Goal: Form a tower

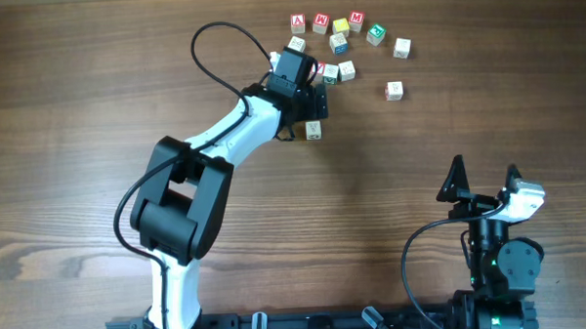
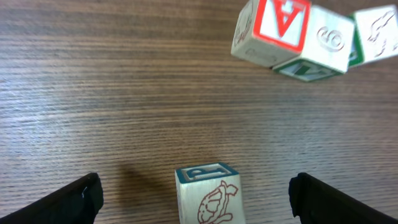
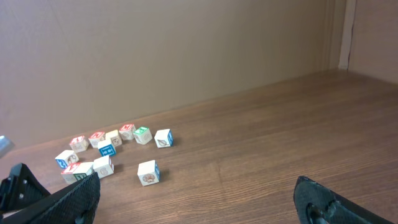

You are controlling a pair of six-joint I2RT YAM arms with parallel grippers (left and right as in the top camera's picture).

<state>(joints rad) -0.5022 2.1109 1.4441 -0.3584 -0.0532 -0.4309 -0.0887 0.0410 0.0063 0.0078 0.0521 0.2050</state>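
The left pincer (image 2: 196, 190) is wide open, one finger on each side of a single cube, just near of the loose cubes (image 1: 340, 27). Lift straight up so no finger bumps it. The right pincer (image 1: 484, 177) sits open, near right.

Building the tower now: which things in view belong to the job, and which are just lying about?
For the job:
- cube with P on its side, standing between the fingers of the open left claw

Lying about:
- cluster of letter cubes
- lone cube, apart from the cluster
- right claw, open, away from the cubes
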